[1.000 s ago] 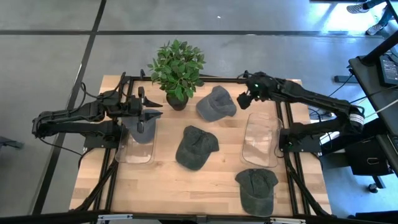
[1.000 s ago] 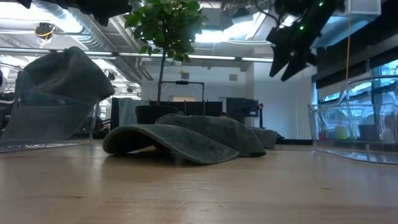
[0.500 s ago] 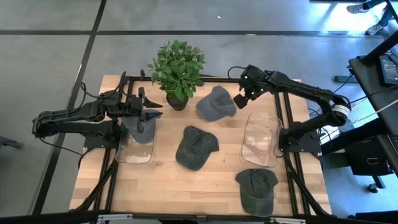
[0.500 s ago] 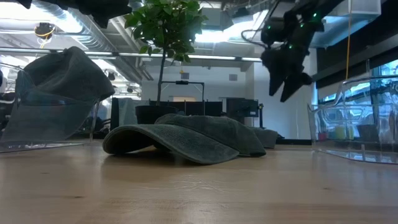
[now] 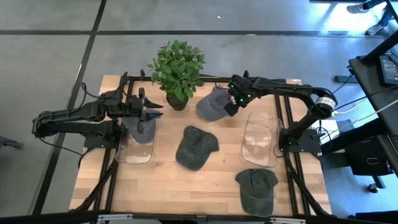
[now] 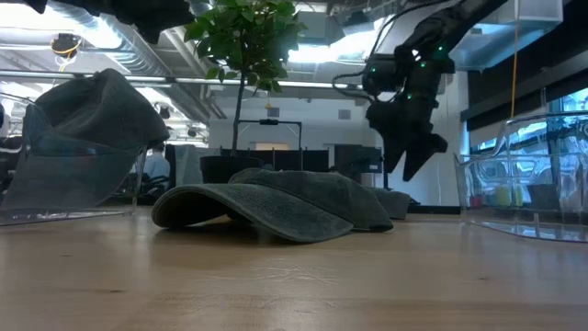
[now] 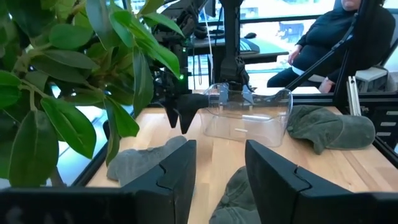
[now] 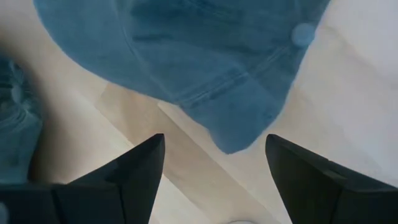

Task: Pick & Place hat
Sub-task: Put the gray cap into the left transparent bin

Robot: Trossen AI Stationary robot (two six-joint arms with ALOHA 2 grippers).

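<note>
Several grey-green caps are in view. One lies at the table's far middle [image 5: 210, 106], brim away from my right gripper [image 5: 229, 106], which hangs open just above its right edge; the right wrist view looks down on this cap [image 8: 199, 56] between the open fingers [image 8: 214, 158]. In the low view the right gripper [image 6: 404, 156] points down, above the table. My left gripper [image 5: 149, 116] is open and hovers over the left clear bin [image 5: 127, 152], where another cap [image 5: 142, 132] leans against the wall [image 6: 87, 133]. Nothing sits between the left fingers [image 7: 217, 171].
A third cap [image 5: 196, 147] lies mid-table and another [image 5: 257, 188] near the right front corner. The right clear bin [image 5: 261, 140] stands beside my right gripper. A potted plant [image 5: 177, 67] stands at the far edge next to the far cap. A person sits beyond the table [image 7: 348, 37].
My right gripper has swung from above the right bin's far end toward the table's left and come down, ending over the right edge of the far cap, fingers still open. The left arm and all caps have stayed put.
</note>
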